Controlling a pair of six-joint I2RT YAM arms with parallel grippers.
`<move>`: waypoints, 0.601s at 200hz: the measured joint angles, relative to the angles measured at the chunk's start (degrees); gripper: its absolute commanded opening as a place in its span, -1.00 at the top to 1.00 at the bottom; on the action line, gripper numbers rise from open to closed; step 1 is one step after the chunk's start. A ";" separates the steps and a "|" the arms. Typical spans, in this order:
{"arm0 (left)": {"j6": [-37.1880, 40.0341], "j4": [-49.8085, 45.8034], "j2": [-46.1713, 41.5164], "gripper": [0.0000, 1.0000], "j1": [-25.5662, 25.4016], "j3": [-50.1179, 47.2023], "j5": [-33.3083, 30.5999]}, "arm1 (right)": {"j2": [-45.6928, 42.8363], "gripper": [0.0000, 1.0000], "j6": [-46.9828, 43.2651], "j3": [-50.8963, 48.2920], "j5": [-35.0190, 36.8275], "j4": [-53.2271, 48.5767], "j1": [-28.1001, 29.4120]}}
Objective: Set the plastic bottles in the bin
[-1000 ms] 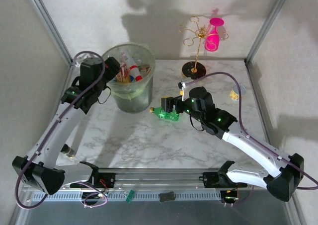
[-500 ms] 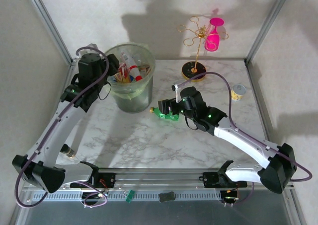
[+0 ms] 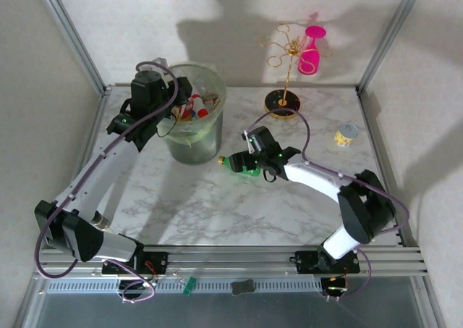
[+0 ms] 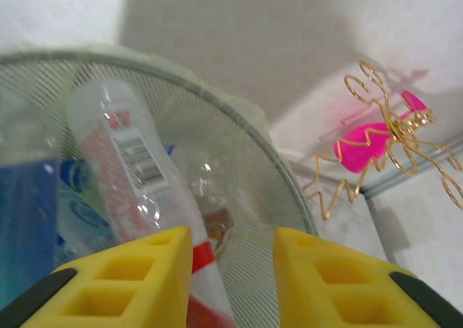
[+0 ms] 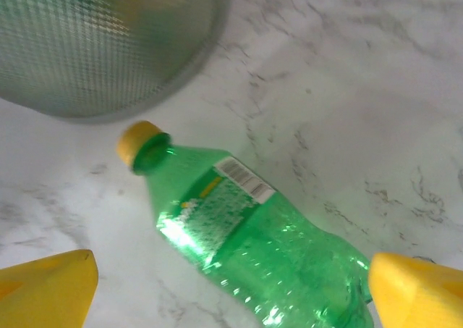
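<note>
**Top external view.** The left arm is stretched up from its base and bent inward at the elbow, so that the left gripper (image 3: 173, 103) is held over the mouth of the bin (image 3: 194, 145). Several bottles are piled in the bin below the fingertips. The right arm is folded sharply back across the marble table (image 3: 217, 208). The right gripper (image 3: 246, 161) is being lowered toward a green plastic bottle (image 3: 233, 164), which lies on its side just beside the bin.

**Left wrist view.** The yellow fingers (image 4: 145, 277) are drawn close together, with a narrow gap left between them. Beyond them, inside the bin (image 4: 253, 190), a clear bottle with a barcode label (image 4: 123, 161) is seen. Its red-banded end runs into the gap, but whether it is pinched cannot be told. A gold wire stand (image 4: 383, 140) is seen beyond the right finger.

**Right wrist view.** The fingers (image 5: 43, 288) are spread wide. The green plastic bottle (image 5: 239, 226) lies below them, unclasped, with its yellow cap (image 5: 141, 141) pointed away from the fingertips toward the bin (image 5: 94, 45).
</note>
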 measured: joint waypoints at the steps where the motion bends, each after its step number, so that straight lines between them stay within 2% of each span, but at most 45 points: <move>1: -0.02 0.04 -0.02 0.29 0.00 -0.11 0.07 | 0.37 -0.97 0.00 0.09 -0.04 0.02 -0.07; 39: -1.73 3.87 -2.45 0.28 0.07 -4.87 2.54 | 7.08 -0.97 -1.14 3.26 -1.22 1.09 -0.20; 82: -2.29 0.28 -5.44 0.27 0.07 -5.16 2.01 | 11.43 -0.97 -2.21 5.75 -1.31 1.90 -0.17; 120: -2.32 -2.05 -11.41 0.27 0.09 -5.16 -0.13 | 13.35 -0.93 -2.82 6.05 -2.12 1.81 -0.17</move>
